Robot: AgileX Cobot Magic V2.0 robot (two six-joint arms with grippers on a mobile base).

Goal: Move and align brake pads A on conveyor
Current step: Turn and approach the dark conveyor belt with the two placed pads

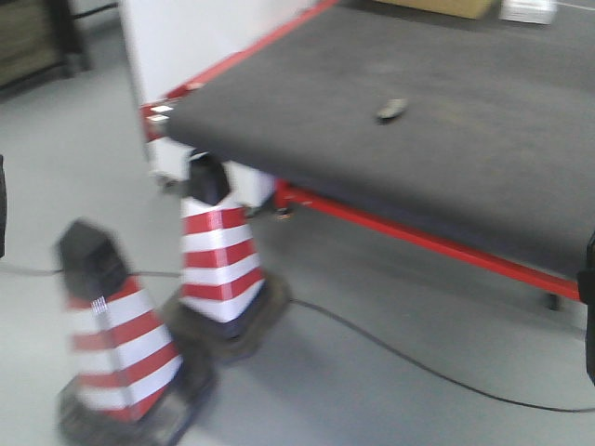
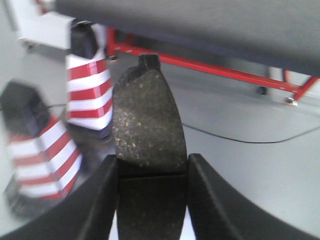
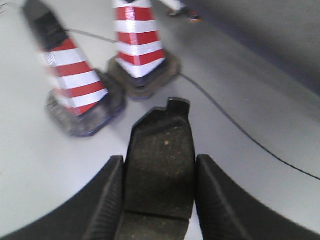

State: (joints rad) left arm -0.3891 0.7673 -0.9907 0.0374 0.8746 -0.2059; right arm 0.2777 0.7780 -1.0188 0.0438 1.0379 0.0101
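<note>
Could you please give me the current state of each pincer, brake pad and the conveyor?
Left pincer: shut on a brake pad.
Right pincer: shut on a second brake pad.
Third brake pad: lying loose on the belt.
Conveyor: carries that one pad; motion cannot be told.
</note>
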